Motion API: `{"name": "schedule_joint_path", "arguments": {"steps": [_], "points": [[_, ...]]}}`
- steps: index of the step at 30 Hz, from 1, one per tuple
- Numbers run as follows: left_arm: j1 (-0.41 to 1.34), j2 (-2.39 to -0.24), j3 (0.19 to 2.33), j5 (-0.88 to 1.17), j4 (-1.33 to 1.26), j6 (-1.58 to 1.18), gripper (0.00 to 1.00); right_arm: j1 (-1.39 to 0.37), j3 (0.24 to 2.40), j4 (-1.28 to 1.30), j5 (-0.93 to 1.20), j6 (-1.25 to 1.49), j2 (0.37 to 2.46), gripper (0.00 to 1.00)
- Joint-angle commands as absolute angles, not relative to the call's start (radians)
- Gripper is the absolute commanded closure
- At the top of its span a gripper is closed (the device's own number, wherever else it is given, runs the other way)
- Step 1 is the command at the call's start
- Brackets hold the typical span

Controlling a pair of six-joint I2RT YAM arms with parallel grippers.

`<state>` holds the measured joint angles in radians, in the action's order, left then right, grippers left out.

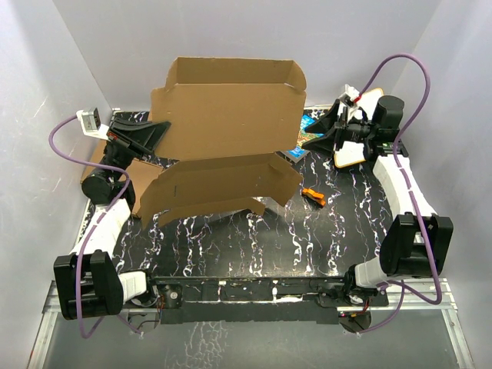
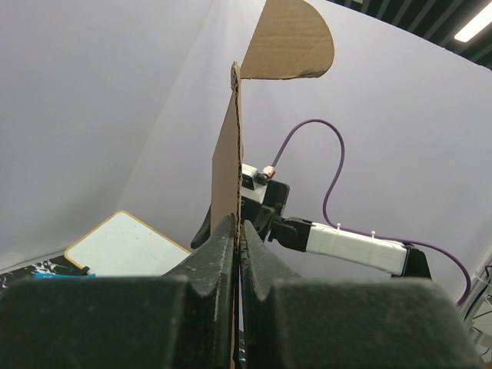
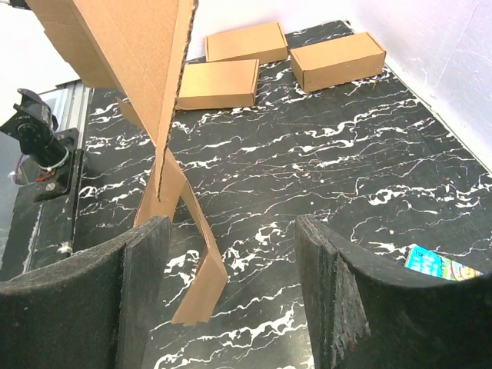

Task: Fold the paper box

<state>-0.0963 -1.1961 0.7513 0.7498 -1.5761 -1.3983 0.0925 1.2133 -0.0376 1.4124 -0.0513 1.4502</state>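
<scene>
**PAPER BOX: POSITION AND TOOL STATE**

The paper box (image 1: 231, 146) is held raised over the middle of the black marbled worktop (image 1: 307, 246). Its lower flaps droop toward the near side, and its main panel is stood upright. Its left edge is pinched between the closed fingers of the left tool (image 2: 237, 231). The right tool (image 3: 231, 231) is spread open beside the right edge, with nothing gripped. Three small folded cardboard boxes (image 3: 246, 42) are seen beyond, by the left wall.

Robotics lab: white panel walls (image 1: 231, 31) box in a black, white-veined tabletop (image 1: 254, 238); purple-cabled left arm (image 1: 104, 223) and right arm (image 1: 400, 181) sit bolted to a dark base rail (image 1: 254, 296) under a ceiling strip light (image 2: 473, 27)
</scene>
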Motion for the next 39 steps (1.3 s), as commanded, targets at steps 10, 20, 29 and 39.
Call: {"name": "schedule_joint_path", "arguments": {"steps": [10, 20, 29, 39], "points": [[-0.103, -1.154, 0.764, 0.714, -1.65, -1.432, 1.0, 0.047, 1.229, -0.154, 1.352, -0.004, 1.473, 0.38], [-0.103, -1.166, 0.775, 0.699, -1.659, -1.445, 1.0, 0.037, 1.076, -0.2, 1.377, -0.118, 1.414, 0.4], [-0.103, -1.16, 0.773, 0.698, -1.647, -1.446, 1.0, -0.105, 1.091, -0.21, 1.389, -0.138, 1.459, 0.4], [-0.103, -1.184, 0.77, 0.68, -1.678, -1.473, 1.0, -0.165, 0.998, -0.587, 1.374, 0.168, 1.467, 0.35]]}}
